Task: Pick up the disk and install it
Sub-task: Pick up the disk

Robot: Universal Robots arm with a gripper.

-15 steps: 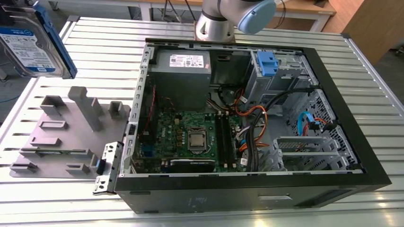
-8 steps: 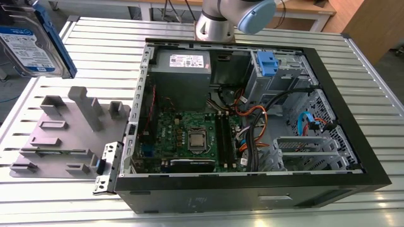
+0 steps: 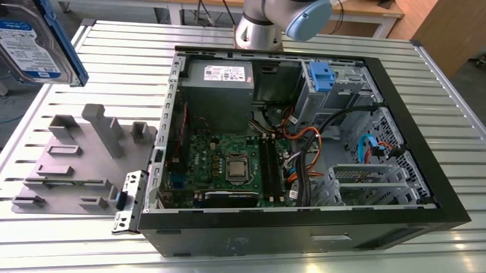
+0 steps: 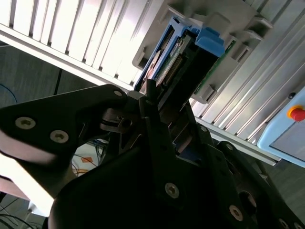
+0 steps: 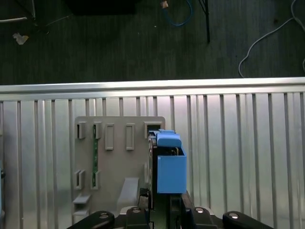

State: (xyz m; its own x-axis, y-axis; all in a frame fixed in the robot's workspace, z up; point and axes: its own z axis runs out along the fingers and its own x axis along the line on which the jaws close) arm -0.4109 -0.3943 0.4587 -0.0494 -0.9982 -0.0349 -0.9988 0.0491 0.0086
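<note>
Exterior view: the disk (image 3: 34, 42) hangs in the air at the exterior view's far left, label side toward the camera, with its blue carrier frame running along one edge. It sits higher than the grey fixture plate (image 3: 79, 162) and touches neither the plate nor the slatted desk (image 3: 136, 51). The open computer case (image 3: 304, 227) lies on the desk toward the exterior view's right, well apart from the disk. Inside the case, a grey power supply (image 3: 220, 85) and a second blue carrier (image 3: 320, 77) sit at the far end.

Second wrist view: the hand (image 4: 164, 117) is clamped on the disk (image 4: 188, 57), with black fingers (image 4: 157, 138) pressed against its flat sides. The disk is seen edge-on, with the fixture plate (image 4: 224, 24) behind it.

First wrist view: the disk (image 5: 170, 167) is edge-on in the hand (image 5: 162, 212), over the fixture plate (image 5: 119, 157) and the desk (image 5: 238, 143).
</note>
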